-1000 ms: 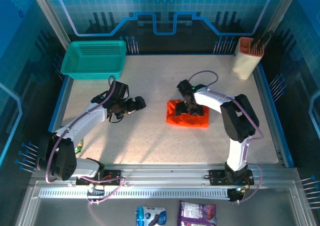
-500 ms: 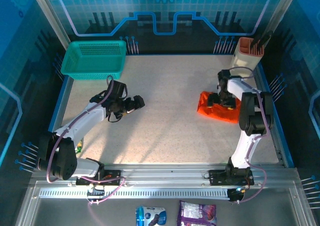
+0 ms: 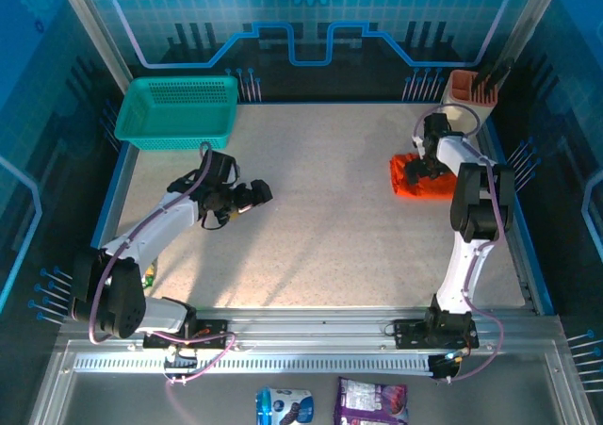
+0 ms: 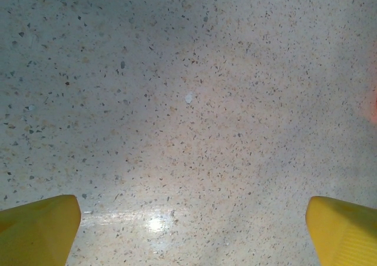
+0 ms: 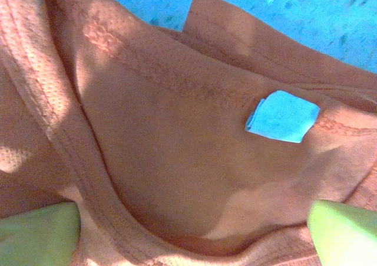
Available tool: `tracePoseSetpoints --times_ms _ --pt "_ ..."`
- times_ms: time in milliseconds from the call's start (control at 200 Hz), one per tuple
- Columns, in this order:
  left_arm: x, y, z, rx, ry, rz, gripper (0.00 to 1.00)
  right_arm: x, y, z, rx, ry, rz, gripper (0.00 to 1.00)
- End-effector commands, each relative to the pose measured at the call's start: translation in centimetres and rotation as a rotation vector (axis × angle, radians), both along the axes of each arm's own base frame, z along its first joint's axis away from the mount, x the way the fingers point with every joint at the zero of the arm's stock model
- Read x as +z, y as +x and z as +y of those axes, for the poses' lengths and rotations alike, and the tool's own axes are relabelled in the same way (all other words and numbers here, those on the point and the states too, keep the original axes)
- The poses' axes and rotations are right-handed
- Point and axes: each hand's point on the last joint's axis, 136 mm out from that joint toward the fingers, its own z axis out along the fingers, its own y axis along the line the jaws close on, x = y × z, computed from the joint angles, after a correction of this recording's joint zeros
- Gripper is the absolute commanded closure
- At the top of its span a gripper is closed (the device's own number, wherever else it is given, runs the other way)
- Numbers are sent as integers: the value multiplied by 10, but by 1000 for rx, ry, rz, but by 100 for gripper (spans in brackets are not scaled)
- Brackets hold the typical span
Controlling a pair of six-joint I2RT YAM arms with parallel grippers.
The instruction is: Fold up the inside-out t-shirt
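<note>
The orange t-shirt (image 3: 412, 178) lies bunched far right of the teal basket (image 3: 174, 143), the right gripper (image 5: 188, 233) low over it with jaws spread wide. The left gripper (image 3: 262, 194), also spread, hovers in front of the basket

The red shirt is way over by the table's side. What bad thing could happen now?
The t-shirt lies bundled near the right edge of the table, so a push might slide it off. The right tool is open right over layered cloth; closing could pinch several layers and mess the bundle. The left tool, open, is far away and cannot steady it.
</note>
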Motion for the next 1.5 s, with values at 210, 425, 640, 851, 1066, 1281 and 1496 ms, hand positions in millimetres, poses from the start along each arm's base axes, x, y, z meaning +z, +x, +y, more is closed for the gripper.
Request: tracePoseSetpoints --times_ms 210,425,640,851,1066,1281,1496 --pt "2 2 1 -7 -28 0 1 -5 -11 -49 -30 -156 69 0" --pt "-6 8 17 3 69 -10 1 51 -7 -22 -39 -129 -88 0" --pt "-20 25 52 59 218 -55 1 79 -16 44 -12 51 -238 0" --pt "-22 36 98 162 442 -158 1 75 -33 84 -55 258 -436 0" --pt "-3 49 141 254 692 -325 1 73 -41 91 11 275 -727 0" --pt "9 73 133 145 781 -656 1 62 -46 98 65 289 -826 0" --pt "-8 79 126 111 782 -823 1 61 -62 98 87 298 -952 0"
